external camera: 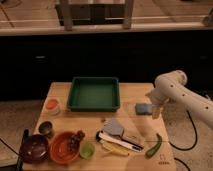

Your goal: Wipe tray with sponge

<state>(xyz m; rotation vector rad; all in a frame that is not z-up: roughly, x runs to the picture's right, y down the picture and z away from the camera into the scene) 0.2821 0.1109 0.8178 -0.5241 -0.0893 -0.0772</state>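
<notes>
The green square tray lies at the back middle of the wooden table, with nothing in it. The small blue-grey sponge lies flat on the table to the right of the tray, apart from it. My gripper hangs from the white arm that reaches in from the right. It is well above the table, right beside the sponge's right edge. I cannot tell whether it touches the sponge.
Front of the table: a grey folded cloth, a white and black utensil, a banana, a green pepper, an orange bowl, a dark red bowl, a small green cup. A white cup stands left of the tray.
</notes>
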